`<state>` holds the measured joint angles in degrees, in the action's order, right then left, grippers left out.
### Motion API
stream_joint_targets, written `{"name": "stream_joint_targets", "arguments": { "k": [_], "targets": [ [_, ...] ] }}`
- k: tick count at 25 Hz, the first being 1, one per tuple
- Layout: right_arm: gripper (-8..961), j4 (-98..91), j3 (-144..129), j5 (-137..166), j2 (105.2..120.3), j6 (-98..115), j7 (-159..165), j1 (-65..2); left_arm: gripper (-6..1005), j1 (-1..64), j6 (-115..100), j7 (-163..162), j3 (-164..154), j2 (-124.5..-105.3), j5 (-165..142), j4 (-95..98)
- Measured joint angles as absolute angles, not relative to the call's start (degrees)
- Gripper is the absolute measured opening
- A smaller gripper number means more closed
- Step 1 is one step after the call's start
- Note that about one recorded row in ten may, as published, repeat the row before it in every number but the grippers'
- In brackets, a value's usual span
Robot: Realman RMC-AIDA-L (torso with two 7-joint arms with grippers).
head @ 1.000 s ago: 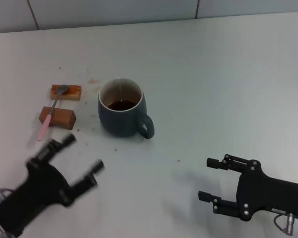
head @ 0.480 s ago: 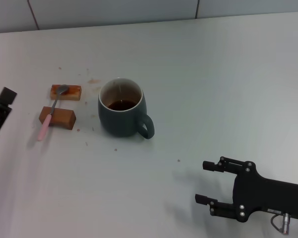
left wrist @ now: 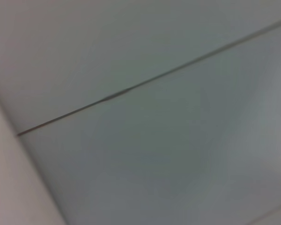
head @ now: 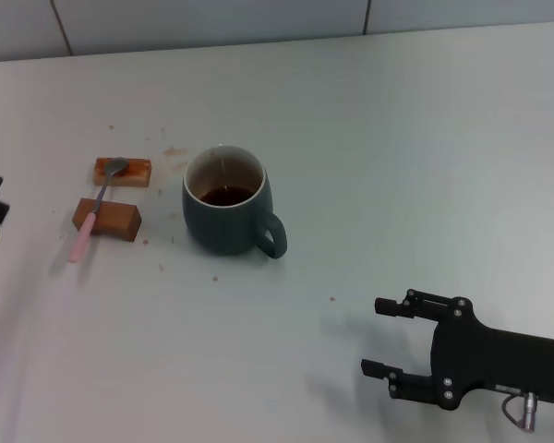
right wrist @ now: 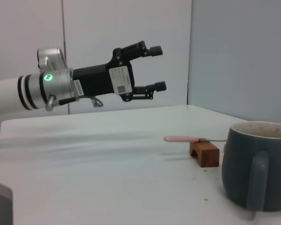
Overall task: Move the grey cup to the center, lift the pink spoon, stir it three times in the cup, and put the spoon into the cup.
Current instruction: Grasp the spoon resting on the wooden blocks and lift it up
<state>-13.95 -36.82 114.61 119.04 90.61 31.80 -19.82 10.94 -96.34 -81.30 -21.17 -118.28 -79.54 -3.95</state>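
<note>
Your left gripper point(right wrist: 155, 67) is swinging up off the table, jaws spread and empty, while the right gripper point(head: 382, 336) is hovering released; the pink spoon point(head: 90, 220) is waiting across its wooden blocks point(head: 107, 219) beside the grey cup point(head: 226, 205).

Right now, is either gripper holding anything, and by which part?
Nothing is held. The left gripper and right gripper are both open and empty; the pink spoon rests across the wooden blocks.

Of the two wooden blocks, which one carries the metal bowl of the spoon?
The far wooden block, the more orange one, carries the bowl of the pink spoon; the near wooden block, closer to the robot, supports the spoon's stem.
</note>
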Motion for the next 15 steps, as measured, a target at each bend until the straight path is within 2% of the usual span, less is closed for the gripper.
{"name": "stream_joint_targets", "arguments": {
  "k": [15],
  "targets": [
    [717,-14.7,-36.8,115.2,118.89,90.6,31.7,-20.5,841,9.3,-88.7,-92.0,-20.4,-118.33,-80.0,-6.7]
  ]
}}
